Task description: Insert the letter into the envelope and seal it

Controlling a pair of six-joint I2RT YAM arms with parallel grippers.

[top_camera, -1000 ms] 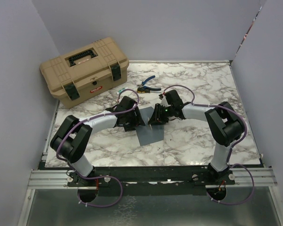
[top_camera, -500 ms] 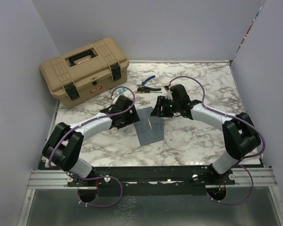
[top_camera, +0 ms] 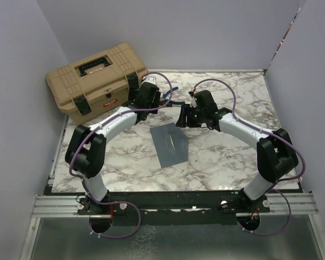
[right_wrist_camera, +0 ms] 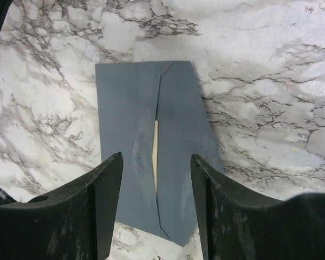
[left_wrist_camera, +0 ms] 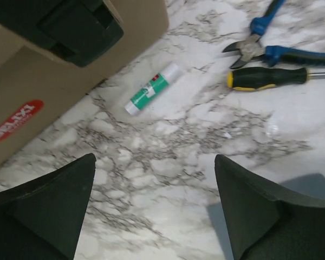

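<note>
Envelope [top_camera: 169, 145] on marbled table [top_camera: 222, 157], lilac walls [top_camera: 206, 32]

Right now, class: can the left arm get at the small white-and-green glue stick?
Probably yes: the open left gripper hovers near the glue stick, nothing between; the tan toolbox lies beside it, apart.

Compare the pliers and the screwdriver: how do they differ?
The pliers have two blue handles; the screwdriver has one yellow-and-black handle. The pliers end in short jaws, the screwdriver in a thin metal shaft. The pliers lie slanted in the left wrist view, the screwdriver nearly level. Both lie flat on the table, close together.
</note>
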